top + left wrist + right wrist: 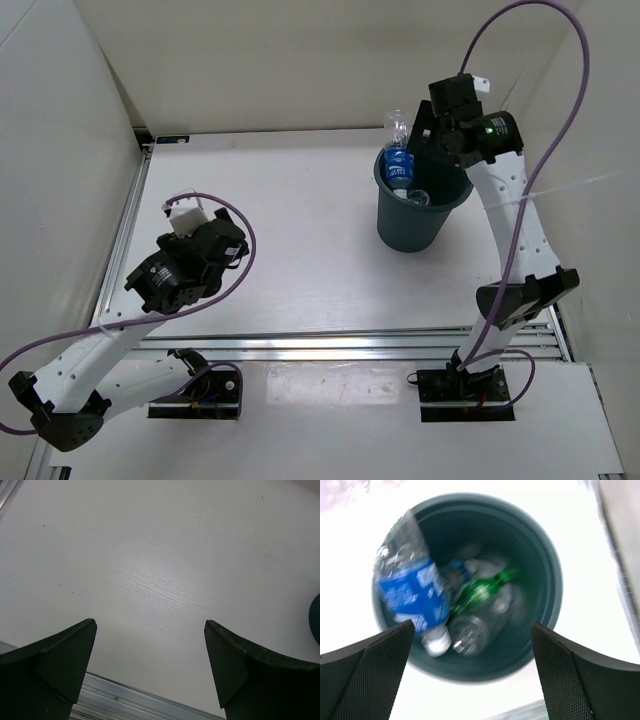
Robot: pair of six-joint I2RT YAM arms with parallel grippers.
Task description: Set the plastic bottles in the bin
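The teal-grey bin (415,222) stands at the back right of the table. A clear bottle with a blue label (398,160) is tilted cap-down at the bin's left rim, its base sticking up above the rim. In the right wrist view this bottle (412,592) is blurred. A green bottle (480,592) and a clear bottle (475,625) lie inside the bin (555,580). My right gripper (424,128) is open and empty right above the bin (472,624). My left gripper (228,243) is open and empty over bare table at the left (150,622).
White walls enclose the table on the left, back and right. An aluminium rail (350,345) runs along the table's near edge and shows under the left fingers (125,700). The bin's edge shows at the far right of the left wrist view (316,617).
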